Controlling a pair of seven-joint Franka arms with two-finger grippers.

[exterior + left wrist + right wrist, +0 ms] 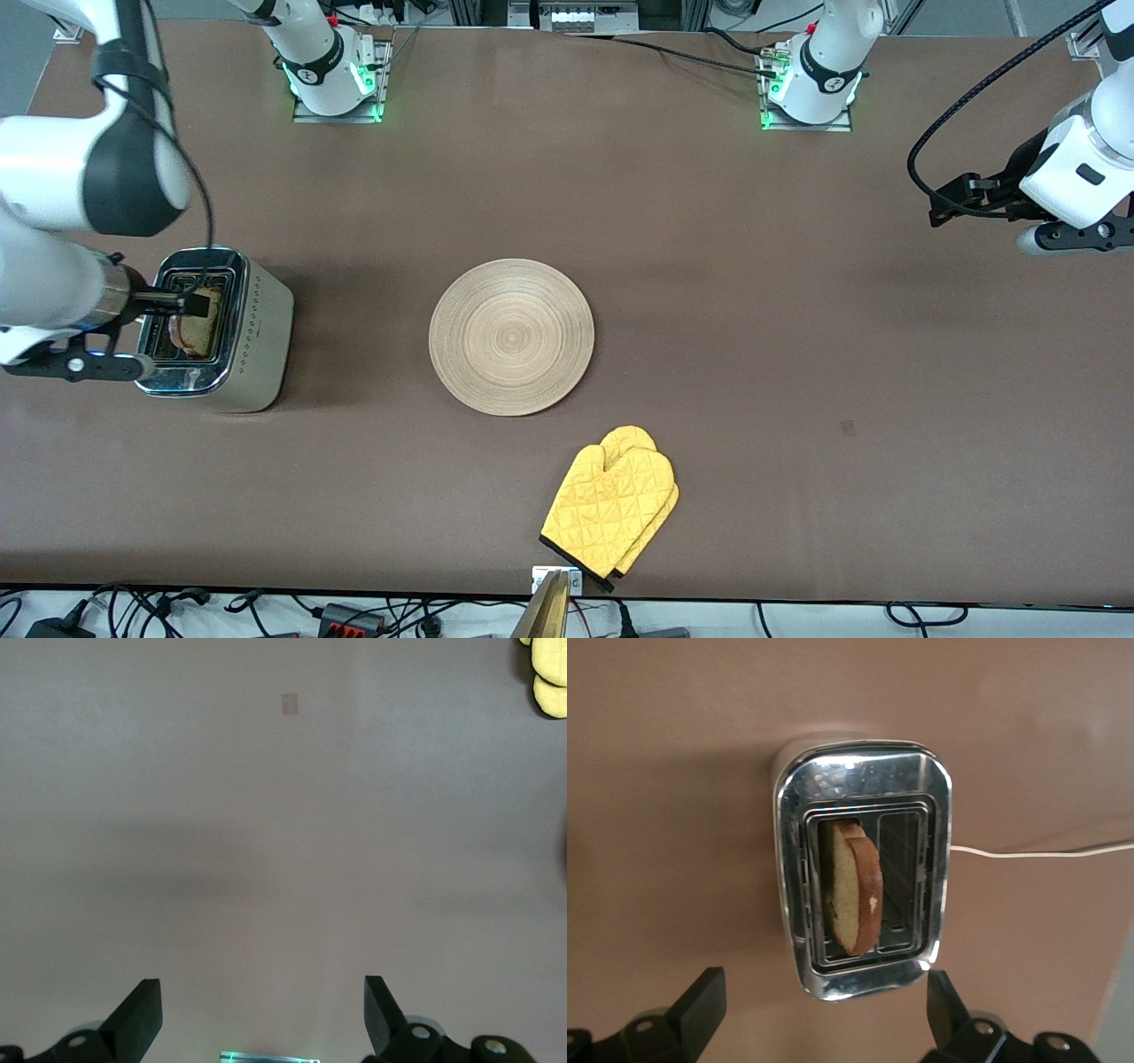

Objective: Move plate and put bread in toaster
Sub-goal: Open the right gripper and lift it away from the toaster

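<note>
The toaster (pixel 259 330) stands at the right arm's end of the table. The bread (pixel 197 330) stands in one of its two slots, its top sticking out and leaning a little; the right wrist view shows the bread (pixel 855 895) in the chrome top (pixel 864 780). My right gripper (pixel 190 304) hangs over the toaster, open and empty (pixel 824 1010). The plate (pixel 511 337) lies bare at the table's middle. My left gripper (pixel 957 202) waits open and empty over bare table at the left arm's end (pixel 263 1014).
A yellow oven mitt (pixel 611 505) lies nearer to the front camera than the plate, by the table's edge; its tip shows in the left wrist view (pixel 549 673). The toaster's white cord (pixel 1036 850) trails over the table. A small tape mark (pixel 848 428) is on the tabletop.
</note>
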